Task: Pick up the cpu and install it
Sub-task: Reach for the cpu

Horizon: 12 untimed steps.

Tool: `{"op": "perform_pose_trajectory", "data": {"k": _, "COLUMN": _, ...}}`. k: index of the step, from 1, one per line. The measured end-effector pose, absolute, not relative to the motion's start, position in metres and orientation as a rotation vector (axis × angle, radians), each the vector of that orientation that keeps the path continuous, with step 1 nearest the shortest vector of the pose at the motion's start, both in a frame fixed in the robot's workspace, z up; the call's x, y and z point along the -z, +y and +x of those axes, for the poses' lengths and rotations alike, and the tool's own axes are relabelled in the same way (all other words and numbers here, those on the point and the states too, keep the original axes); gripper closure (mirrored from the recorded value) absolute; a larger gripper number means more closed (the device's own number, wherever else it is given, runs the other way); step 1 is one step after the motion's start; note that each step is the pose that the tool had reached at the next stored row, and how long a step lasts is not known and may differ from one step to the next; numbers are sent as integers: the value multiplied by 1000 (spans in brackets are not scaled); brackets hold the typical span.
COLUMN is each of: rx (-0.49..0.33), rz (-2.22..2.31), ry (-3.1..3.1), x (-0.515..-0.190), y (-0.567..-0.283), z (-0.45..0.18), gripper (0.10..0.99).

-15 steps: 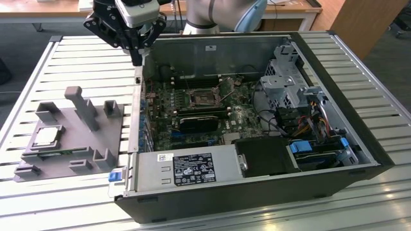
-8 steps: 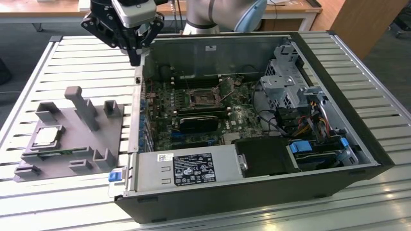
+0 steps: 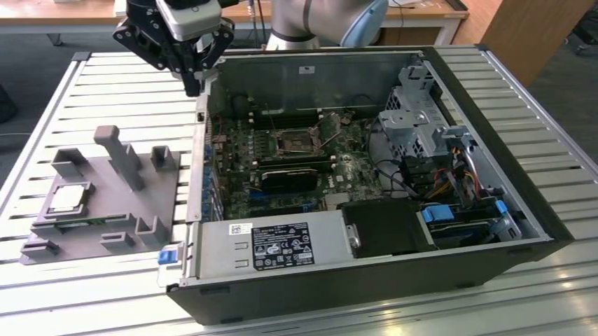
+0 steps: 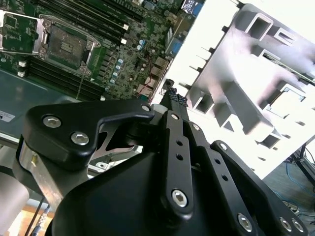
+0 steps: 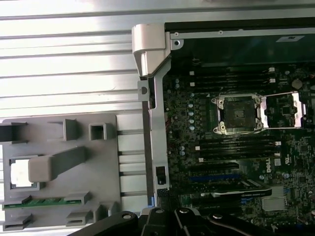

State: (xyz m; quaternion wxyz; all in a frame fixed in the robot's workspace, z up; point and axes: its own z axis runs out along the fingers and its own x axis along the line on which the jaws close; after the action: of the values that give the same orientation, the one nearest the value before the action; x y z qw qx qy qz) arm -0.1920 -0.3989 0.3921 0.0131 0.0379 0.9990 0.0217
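Since the cpu lies in the tray at lower left and the gripper hangs upper left, fingers clenched empty, the pickup wants a square, centred descent.

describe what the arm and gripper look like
The arm is a silver-grey tube with a light blue joint cap. The gripper is matte black, built of angular linkage bars studded with silver screw heads, with a pale grey box mounted above it.
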Motion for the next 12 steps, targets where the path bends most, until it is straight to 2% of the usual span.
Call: {"op": "perform_pose_trajectory", "data": {"k": 12, "rx": -68, "rz": 118, "ry": 3112, "x": -392, "y": -399, "z": -199, "gripper": 980}}
